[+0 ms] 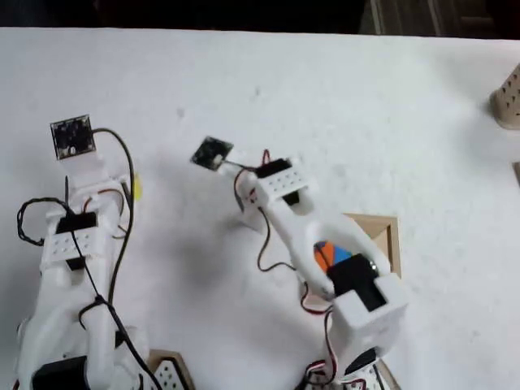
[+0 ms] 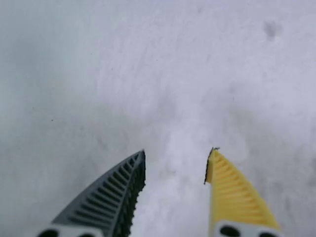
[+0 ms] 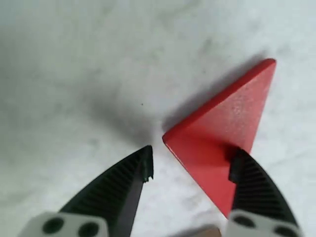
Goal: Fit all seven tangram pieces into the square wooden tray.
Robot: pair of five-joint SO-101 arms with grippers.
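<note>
Right side: the right gripper [image 3: 190, 158] sits low over the table [image 3: 74, 59], fingers apart, straddling one corner of the red triangle [image 3: 222, 123]. One fingertip [image 3: 252, 182] overlaps the triangle's face. The other is over bare table just beside its edge. Nothing is clamped. Judgement: the spread is set so that closing would pinch the piece across its corner, where it is narrow enough to fit between the fingers. A dark shadow runs along one long edge of the triangle, so that edge may be lifted a little. I cannot tell for sure.

Left side: the left gripper [image 2: 175, 153] has one dark finger and one yellow. They are apart with nothing between them, over bare table. Judgement: it is parked aside so the two arms do not clash.

High view: the tray [image 1: 396, 244] lies partly under the right arm [image 1: 280, 195], with one wooden corner showing. An orange piece [image 1: 322, 257] and a blue piece [image 1: 341, 256] show in a gap in the arm, apparently inside the tray. How they are seated is hidden.

Task state, judged: at least two pieces are in, the red one is out on the table, and the rest are unaccounted for. Risk: pinched at a corner, the flat piece could swivel or slip
</note>
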